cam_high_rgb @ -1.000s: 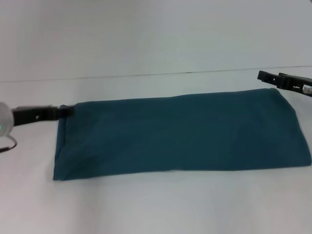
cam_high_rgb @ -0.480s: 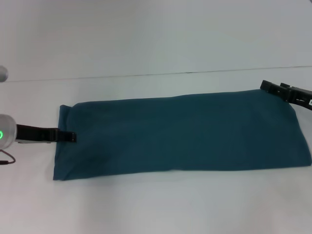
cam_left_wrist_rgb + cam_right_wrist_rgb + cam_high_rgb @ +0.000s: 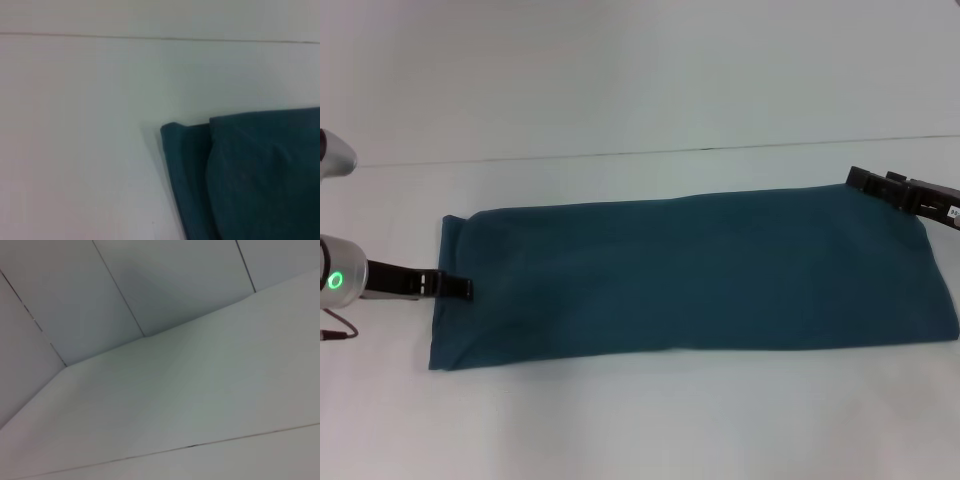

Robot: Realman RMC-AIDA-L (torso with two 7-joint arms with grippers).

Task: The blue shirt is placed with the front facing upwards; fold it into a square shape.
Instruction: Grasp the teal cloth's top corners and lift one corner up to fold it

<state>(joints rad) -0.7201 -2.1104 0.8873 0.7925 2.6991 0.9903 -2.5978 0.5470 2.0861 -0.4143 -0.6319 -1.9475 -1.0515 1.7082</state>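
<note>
Left hand [image 3: 460, 288] touches the near left edge of the blue shirt [image 3: 690, 275], a long folded band lying flat on the white table [image 3: 640, 420]. Right hand [image 3: 865, 181] is at its far right corner. Whether either hand is clenched, I cannot tell.

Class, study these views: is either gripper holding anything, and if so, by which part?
It cannot be told. The left gripper sits at the blue shirt's left edge and the right gripper at its far right corner, but no grasp is visible.
</note>
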